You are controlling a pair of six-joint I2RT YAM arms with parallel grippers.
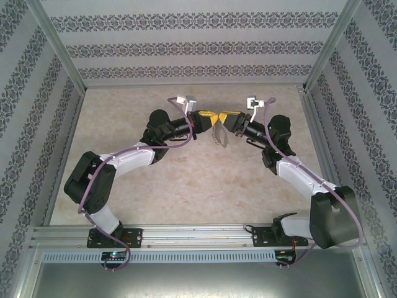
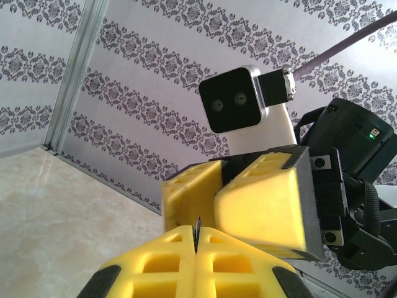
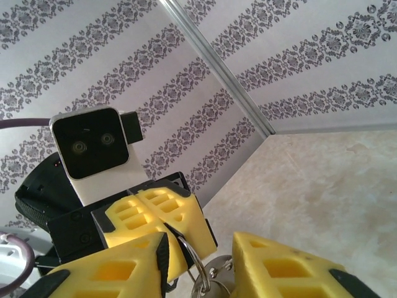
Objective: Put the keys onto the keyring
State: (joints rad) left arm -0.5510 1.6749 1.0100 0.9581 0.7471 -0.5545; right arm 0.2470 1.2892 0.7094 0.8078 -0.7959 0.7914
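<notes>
Your left gripper (image 2: 196, 239) is clamped on a thin edge of the keyring (image 1: 218, 133), which dangles in mid-air between the two grippers. Your right gripper (image 3: 200, 267) has its fingers apart around the silvery rings — whether they actually grip, I cannot tell.

right gripper (image 3: 200, 267) fingers (image 3: 279, 270): matt yellow moulded plastic, dark rubbery edges | keyring (image 3: 197, 278): shiny bare metal | tabletop (image 1: 186, 180): smooth beige stone-look, faint sheen | walls (image 1: 186, 43): matt patterned covering | bottom frame rail (image 1: 186, 234): brushed aluminium
</notes>
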